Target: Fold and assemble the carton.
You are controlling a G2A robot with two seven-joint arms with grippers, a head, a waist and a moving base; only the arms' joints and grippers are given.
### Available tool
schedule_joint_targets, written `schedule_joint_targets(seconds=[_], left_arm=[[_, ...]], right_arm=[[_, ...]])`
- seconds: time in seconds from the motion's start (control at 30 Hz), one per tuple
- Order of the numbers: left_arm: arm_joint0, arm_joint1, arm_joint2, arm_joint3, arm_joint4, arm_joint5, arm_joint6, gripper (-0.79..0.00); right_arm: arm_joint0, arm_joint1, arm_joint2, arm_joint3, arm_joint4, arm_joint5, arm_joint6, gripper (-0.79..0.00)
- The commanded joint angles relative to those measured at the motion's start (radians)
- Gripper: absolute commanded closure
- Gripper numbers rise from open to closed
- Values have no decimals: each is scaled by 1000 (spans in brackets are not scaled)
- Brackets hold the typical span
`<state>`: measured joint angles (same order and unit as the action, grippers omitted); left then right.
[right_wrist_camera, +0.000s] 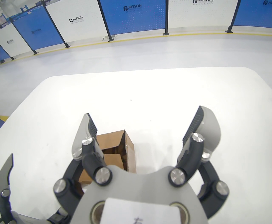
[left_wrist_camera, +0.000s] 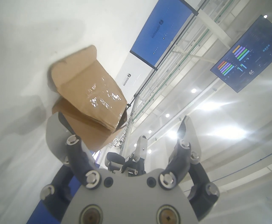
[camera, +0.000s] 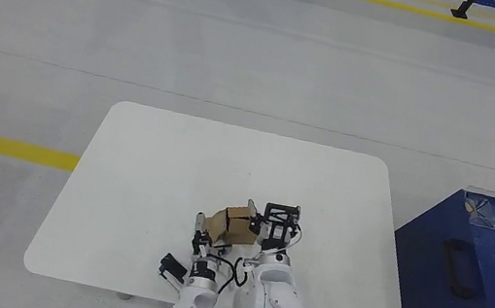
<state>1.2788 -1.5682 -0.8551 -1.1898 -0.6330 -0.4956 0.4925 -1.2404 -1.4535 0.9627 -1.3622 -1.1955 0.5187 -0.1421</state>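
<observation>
The small brown carton (camera: 238, 221) stood at the near middle of the white tabletop (camera: 156, 168), partly folded, its top open with the lid flap sticking out loose. The left gripper (left_wrist_camera: 122, 117) was angled in from the near left, released, one finger (left_wrist_camera: 63, 125) just beside the carton's wall. The right gripper (right_wrist_camera: 144, 112) hovered above the carton's right side, pointing far, spread wide and holding nothing.

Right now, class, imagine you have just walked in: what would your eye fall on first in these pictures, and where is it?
A small brown carton, half folded with a flap loose, stands out near the robot's edge of the white table. The left gripper and the right gripper flank it, both with fingers spread wide and neither closed on it.
</observation>
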Motion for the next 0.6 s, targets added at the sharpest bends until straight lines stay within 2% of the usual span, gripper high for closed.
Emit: schedule_joint_targets(seconds=[0.0, 0.27, 0.57], left_arm=[[-15, -8, -4, 26, -2, -16, 10, -785], [-50, -33, -13, 110, 57, -73, 42, -785], [-74, -49, -58, 158, 88, -129, 53, -785]], right_arm=[[19, -9, -19, 35, -10, 15, 4, -785], [80, -44, -72, 165, -26, 65, 27, -785], [119, -72, -88, 258, -14, 62, 39, -785]])
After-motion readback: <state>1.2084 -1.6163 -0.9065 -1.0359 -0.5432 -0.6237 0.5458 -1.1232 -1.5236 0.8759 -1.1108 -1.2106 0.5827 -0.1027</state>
